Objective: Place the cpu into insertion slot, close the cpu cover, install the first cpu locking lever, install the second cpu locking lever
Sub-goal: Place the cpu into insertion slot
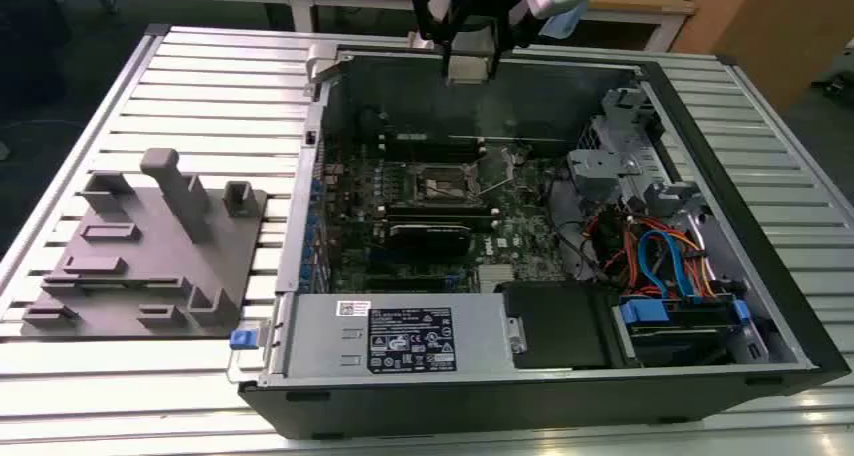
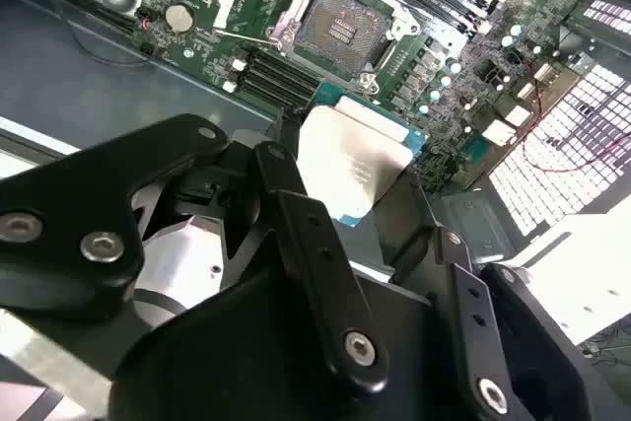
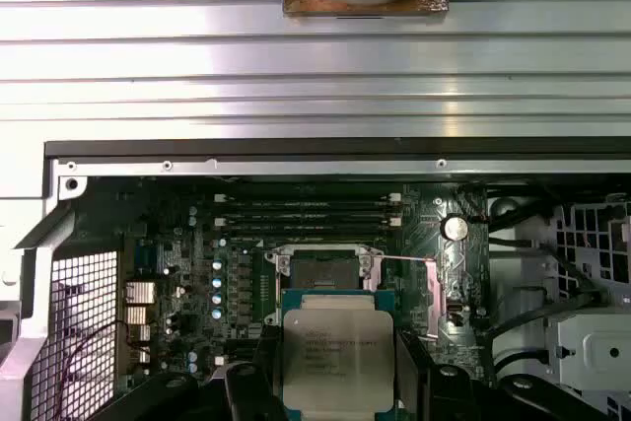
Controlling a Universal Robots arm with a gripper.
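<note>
While gripper (image 3: 338,382) grips cpu (image 3: 338,347), case (image 1: 534,408) rests on slatted table (image 1: 200,86).

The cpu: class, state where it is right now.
In the exterior view the cpu is held by the gripper above the computer case's far wall, near the top middle; in the first wrist view the empty insertion slot lies apart from it.

I cannot read any words here. In the exterior view, at about 6 o'clock, a white sticker (image 1: 411,341) with tiny black marks sits on the grey box (image 1: 315,338). In the first wrist view, faint print lies on the cpu (image 3: 338,357).
</note>
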